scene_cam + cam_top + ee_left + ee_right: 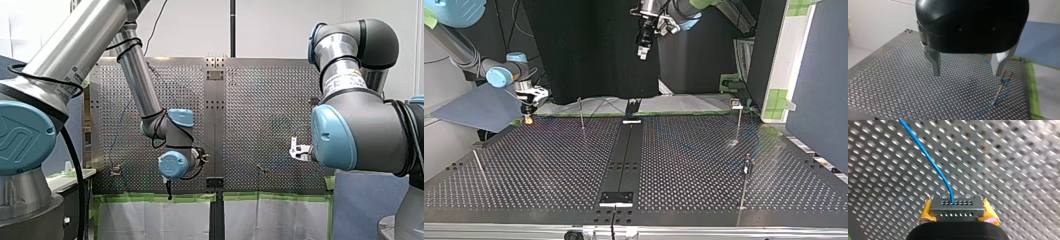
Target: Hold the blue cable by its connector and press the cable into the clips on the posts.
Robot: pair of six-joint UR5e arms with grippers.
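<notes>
One connector (pixel 957 208) spans crosswise, blue cable (pixel 930 160) leading ahead

Front view: behind the arms, near their height, facing the upright board; my left arm (pixel 145 95) at left, my right arm (pixel 360 130) at right.
Top view: high above the board, looking down across it towards the arms; sides crossed.
Left wrist view: in front of the board, looking towards it past my left gripper (pixel 967 73).
Right wrist view: very near the board, just behind my right gripper (pixel 958 216) and the connector (pixel 957 207).
Shared: board in all four; both arms in front and top views.
</notes>
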